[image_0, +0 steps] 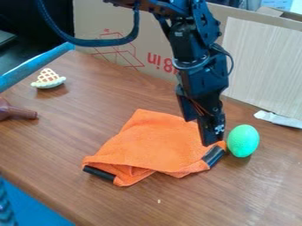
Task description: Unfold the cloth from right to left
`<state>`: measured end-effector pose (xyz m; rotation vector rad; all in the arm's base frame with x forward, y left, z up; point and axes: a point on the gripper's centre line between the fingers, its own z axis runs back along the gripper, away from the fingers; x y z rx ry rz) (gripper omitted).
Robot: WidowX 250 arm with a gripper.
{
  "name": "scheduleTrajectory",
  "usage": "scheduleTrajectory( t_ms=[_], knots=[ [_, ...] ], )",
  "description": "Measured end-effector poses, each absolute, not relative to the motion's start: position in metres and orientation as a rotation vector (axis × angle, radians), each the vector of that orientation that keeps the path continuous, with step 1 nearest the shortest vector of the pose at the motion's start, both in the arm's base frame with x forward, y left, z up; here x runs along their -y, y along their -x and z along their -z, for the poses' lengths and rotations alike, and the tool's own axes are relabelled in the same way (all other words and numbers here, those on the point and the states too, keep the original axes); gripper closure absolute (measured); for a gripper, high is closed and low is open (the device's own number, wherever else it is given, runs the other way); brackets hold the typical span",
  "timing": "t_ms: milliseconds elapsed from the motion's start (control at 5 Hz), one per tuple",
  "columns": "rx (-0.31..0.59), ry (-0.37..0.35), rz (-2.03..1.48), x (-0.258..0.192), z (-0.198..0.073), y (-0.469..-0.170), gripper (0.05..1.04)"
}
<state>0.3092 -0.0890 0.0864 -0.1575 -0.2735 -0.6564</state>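
Over the right part of the orange cloth, the black gripper hangs down from the top edge with its two fingers apart, so it is open. One fingertip is at the cloth's right edge, just left of the green egg; whether it touches the fabric I cannot tell. The orange cloth lies folded on the brown table, with layers showing along its front edge. Black strips mark its front left corner and its right corner.
The green egg stands close beside the cloth's right corner. A toy pie and a brown object are at the left. A cardboard box and a pale panel line the back.
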Motion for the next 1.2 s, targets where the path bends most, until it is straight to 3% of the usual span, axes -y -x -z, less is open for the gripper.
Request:
scheduleTrajectory(
  t_ms=[200, 600, 1000, 1200],
  knots=[
    [0.244, 0.153, 0.65, 0.087, -0.078, -0.308, 0.084],
    [0.258, -0.065, 0.629, 0.103, -0.059, -0.311, 0.084],
    [0.273, -0.229, 0.585, 0.11, -0.037, -0.316, 0.084],
    [0.285, -0.279, 0.566, 0.114, -0.028, -0.321, 0.084]
  ],
)
